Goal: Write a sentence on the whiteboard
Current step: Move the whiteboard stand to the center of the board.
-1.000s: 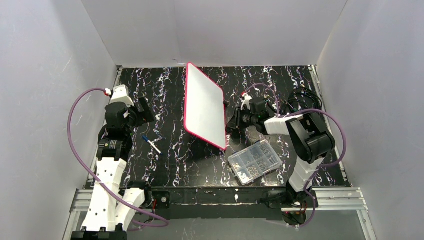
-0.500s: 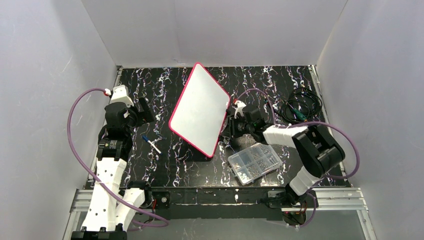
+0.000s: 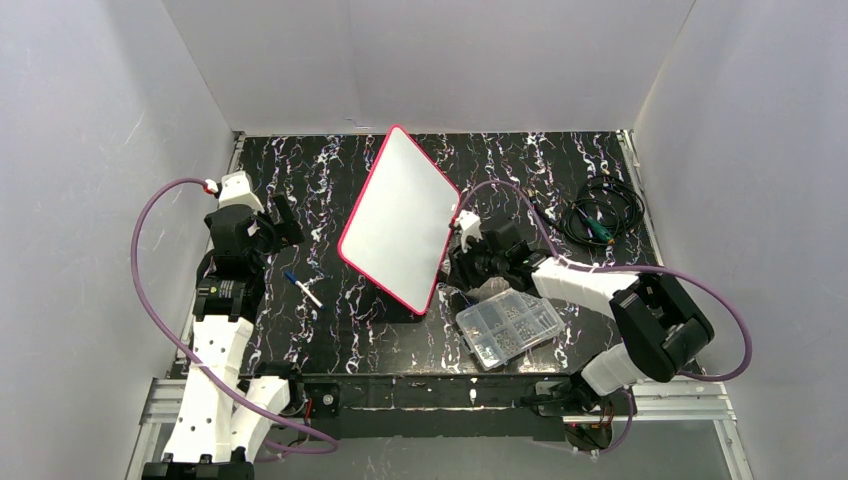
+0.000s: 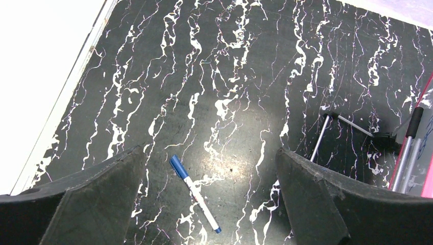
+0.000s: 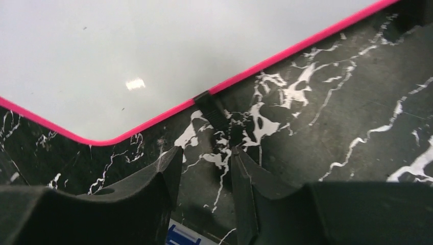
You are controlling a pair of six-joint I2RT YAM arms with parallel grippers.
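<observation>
Whiteboard (image 3: 398, 222) standing tilted, right gripper (image 5: 205, 152) just beside its edge

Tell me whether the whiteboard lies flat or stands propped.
Propped up at a tilt: the whiteboard leans on thin metal stand legs.

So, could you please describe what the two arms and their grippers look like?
The left arm and right arm have white link shells and black joint housings. Each carries a looping purple cable. The left gripper and right gripper are matte black, with wedge-shaped, rough-surfaced jaws.
</observation>
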